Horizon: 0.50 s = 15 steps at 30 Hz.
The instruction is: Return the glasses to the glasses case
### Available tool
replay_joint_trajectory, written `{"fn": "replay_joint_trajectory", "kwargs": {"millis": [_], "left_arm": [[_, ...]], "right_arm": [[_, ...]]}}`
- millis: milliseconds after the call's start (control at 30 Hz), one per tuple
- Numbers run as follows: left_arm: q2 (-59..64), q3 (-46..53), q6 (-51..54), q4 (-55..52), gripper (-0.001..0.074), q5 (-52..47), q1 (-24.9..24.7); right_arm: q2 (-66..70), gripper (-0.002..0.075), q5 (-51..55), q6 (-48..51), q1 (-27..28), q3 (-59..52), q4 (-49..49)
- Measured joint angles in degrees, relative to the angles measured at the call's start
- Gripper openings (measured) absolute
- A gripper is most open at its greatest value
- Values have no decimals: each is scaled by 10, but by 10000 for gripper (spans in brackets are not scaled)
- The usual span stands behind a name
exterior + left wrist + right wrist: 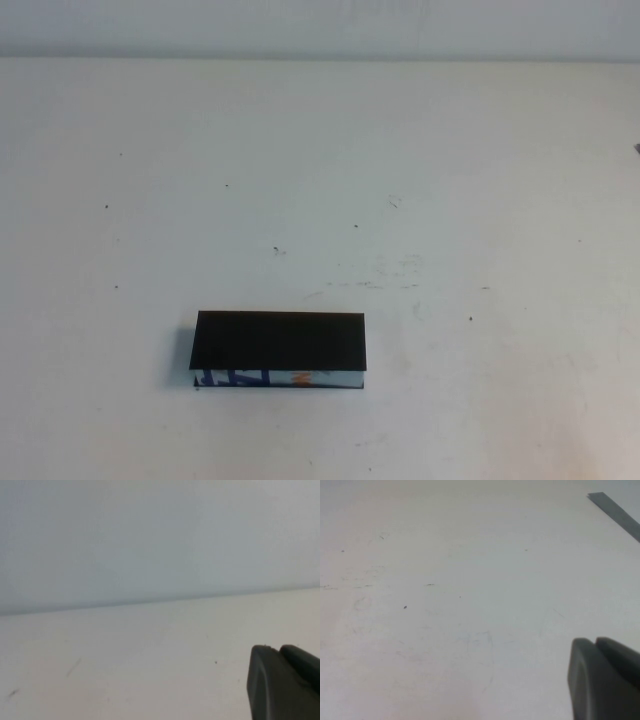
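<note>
Lid down, the black rectangular glasses case (pixel 280 346) with its blue, white and orange front lies near-centre on our scuffed white table (pixel 450 180). Our left gripper (pixel 285 680) and right gripper (pixel 605 675) each hang over bare table; both grippers' jaws are closed, holding nothing.

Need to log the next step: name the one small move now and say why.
Probably none beyond parking: the glasses case lies shut on the table with no glasses visible. The left gripper and right gripper show only in their wrist views, over bare tabletop.
</note>
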State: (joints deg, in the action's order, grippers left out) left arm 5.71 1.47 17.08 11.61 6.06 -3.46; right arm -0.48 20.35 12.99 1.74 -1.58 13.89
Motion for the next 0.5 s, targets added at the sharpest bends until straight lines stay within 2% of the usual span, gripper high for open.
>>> {"fn": "replay_joint_trajectory", "kwargs": {"millis": [100, 333, 500], "left_arm": [[-52, 0, -72, -77, -1, -93, 20], [-62, 1, -115, -102, -1, -255, 23], [-62, 1, -119, -104, -1, -267, 23]], "right_arm": [[0, -13, 0, 0, 0, 0, 0], [-1, -13, 0, 0, 0, 0, 1], [-1, -13, 0, 0, 0, 0, 1]]}}
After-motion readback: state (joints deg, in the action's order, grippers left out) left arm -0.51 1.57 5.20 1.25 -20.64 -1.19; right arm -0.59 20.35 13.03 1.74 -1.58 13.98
